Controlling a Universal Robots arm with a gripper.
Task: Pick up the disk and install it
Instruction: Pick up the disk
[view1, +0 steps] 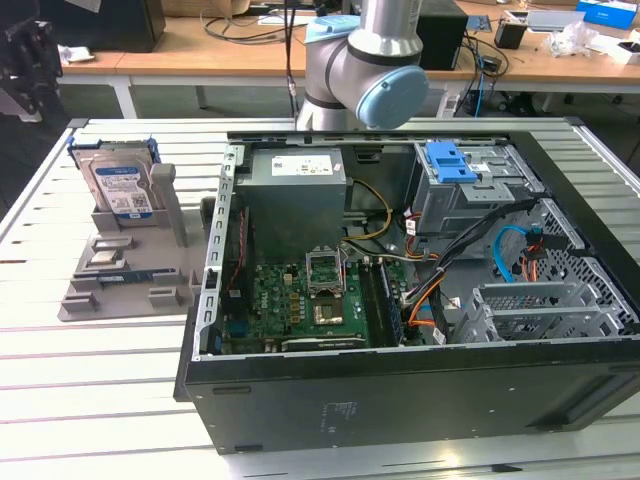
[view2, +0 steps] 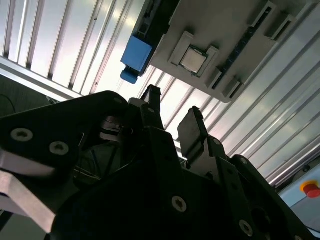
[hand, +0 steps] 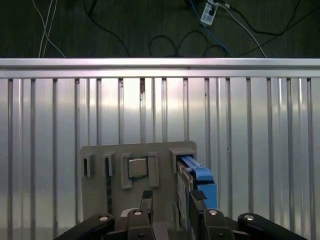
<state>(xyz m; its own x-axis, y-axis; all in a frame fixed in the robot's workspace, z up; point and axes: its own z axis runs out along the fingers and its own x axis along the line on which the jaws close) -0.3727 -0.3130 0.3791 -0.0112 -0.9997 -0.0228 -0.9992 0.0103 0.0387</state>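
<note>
Slatted metal table (hand: 250, 125), end effector (hand: 171, 200) open, pointing down above upright disk (hand: 199, 175)

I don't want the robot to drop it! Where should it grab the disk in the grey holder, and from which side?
Probably from above, pinching the disk by its two flat faces near the top edge. It stands upright on edge in the grey holder, so only its top is free, and it looks thin enough for the open gripper.
</note>
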